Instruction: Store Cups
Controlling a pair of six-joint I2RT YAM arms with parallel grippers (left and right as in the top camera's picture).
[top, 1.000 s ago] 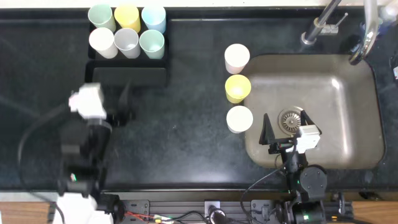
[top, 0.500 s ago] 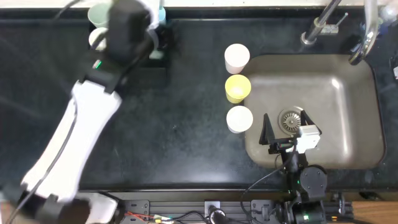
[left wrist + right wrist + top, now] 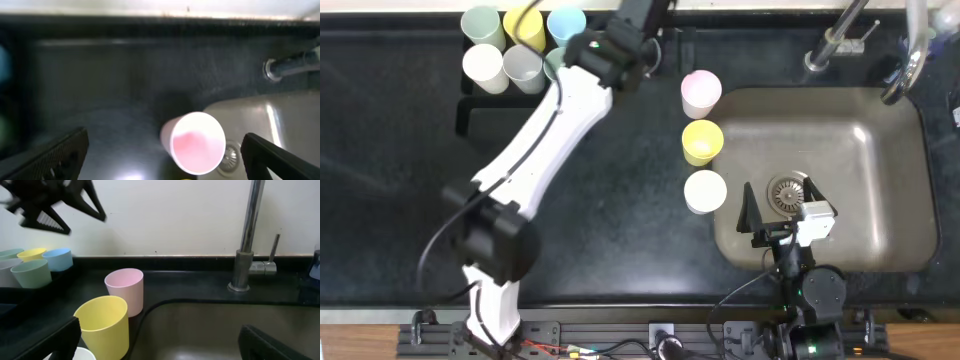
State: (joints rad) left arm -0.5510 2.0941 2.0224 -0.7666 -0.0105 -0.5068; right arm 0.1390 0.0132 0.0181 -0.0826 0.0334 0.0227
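Three loose cups stand in a row on the dark counter left of the sink: a pink cup (image 3: 700, 92), a yellow cup (image 3: 702, 142) and a white cup (image 3: 705, 190). My left gripper (image 3: 653, 18) is lifted near the back edge, open. In its own view the pink cup (image 3: 197, 142) stands upright just ahead, between the wide-apart fingers (image 3: 55, 155). My right gripper (image 3: 775, 205) hovers open above the sink with nothing in it. From there I see the pink cup (image 3: 125, 295), the yellow cup (image 3: 104, 325) and the left gripper (image 3: 55, 205) up high.
A black rack (image 3: 525, 118) at the back left holds several pastel cups (image 3: 523, 66). The steel sink (image 3: 880, 160) takes the right side, with a faucet (image 3: 840, 35) behind it. Bare counter lies between the rack and the loose cups.
The left arm swung from the front left up over the rack, then right along the back edge to the pink cup. The right arm has not moved.
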